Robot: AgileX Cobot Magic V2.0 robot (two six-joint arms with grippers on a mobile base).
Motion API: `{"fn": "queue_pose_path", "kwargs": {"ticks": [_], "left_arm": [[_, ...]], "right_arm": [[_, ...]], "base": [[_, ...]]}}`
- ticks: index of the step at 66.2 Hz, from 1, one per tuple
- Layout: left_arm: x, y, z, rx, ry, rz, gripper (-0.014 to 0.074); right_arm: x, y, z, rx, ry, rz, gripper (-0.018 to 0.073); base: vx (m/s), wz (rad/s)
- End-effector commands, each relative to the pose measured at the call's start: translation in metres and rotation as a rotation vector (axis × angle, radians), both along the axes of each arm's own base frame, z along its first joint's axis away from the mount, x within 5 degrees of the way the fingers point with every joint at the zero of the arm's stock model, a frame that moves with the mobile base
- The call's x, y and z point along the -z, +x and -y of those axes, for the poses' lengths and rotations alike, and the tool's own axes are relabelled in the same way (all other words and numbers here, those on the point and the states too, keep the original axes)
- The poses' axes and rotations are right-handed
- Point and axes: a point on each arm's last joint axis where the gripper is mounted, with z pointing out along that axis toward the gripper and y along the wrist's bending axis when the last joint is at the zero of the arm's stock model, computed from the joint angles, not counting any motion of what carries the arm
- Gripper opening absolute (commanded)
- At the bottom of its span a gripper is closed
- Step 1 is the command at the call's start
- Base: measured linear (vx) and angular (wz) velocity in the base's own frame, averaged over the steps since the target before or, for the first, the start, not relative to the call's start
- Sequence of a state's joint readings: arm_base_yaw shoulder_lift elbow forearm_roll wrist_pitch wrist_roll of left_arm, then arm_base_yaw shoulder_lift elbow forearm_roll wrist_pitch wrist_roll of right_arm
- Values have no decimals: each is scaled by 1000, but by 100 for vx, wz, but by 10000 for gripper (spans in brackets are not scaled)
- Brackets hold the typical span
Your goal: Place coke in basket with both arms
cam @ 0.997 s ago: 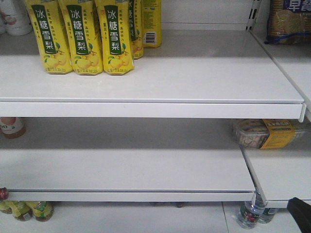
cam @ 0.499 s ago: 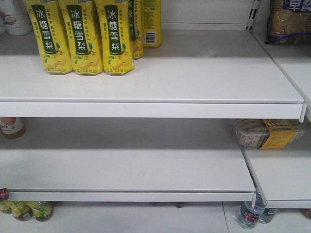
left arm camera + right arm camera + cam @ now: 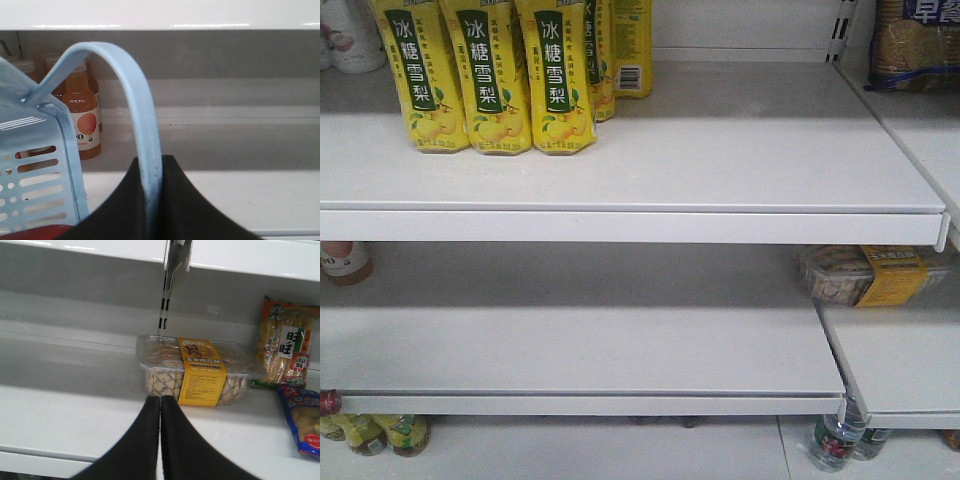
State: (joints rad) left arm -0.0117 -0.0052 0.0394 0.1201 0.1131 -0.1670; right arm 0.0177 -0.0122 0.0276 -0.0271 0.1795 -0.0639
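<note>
In the left wrist view my left gripper (image 3: 152,167) is shut on the light blue hoop handle (image 3: 134,95) of the basket. The basket's slotted wall (image 3: 47,150) hangs at the left. A red patch (image 3: 31,233) shows at the bottom edge under that wall; too little shows to tell whether it is the coke. My right gripper (image 3: 160,401) is shut and empty, in front of a white shelf. Neither gripper nor the basket shows in the front view.
White shelves (image 3: 640,210) fill the front view, with yellow pear-drink bottles (image 3: 485,75) at top left. A clear cookie box with a yellow label (image 3: 192,371) and snack bags (image 3: 287,342) lie ahead of the right gripper. Orange drink bottles (image 3: 82,117) stand behind the basket.
A black gripper tip at the bottom right corner of the front view earlier has left the frame. The shelves and goods have not moved.
</note>
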Motion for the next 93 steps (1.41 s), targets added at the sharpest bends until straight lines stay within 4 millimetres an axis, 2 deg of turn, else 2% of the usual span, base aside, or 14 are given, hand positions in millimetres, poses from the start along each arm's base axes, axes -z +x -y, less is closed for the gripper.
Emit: {"fn": "queue_pose_path", "kwargs": {"ticks": [1,14,93], "left_arm": [[-16,-2,2,19,87,186,-6],[-16,-2,2,19,87,186,-6],[-16,-2,2,19,87,186,-6]], "right_arm": [[-2,0,0,11,36,67,-9],[-2,0,5,93,112,71,-9],[-3,0,5,89,100,89,-9]], "base": [[0,0],[0,0],[0,0]]}}
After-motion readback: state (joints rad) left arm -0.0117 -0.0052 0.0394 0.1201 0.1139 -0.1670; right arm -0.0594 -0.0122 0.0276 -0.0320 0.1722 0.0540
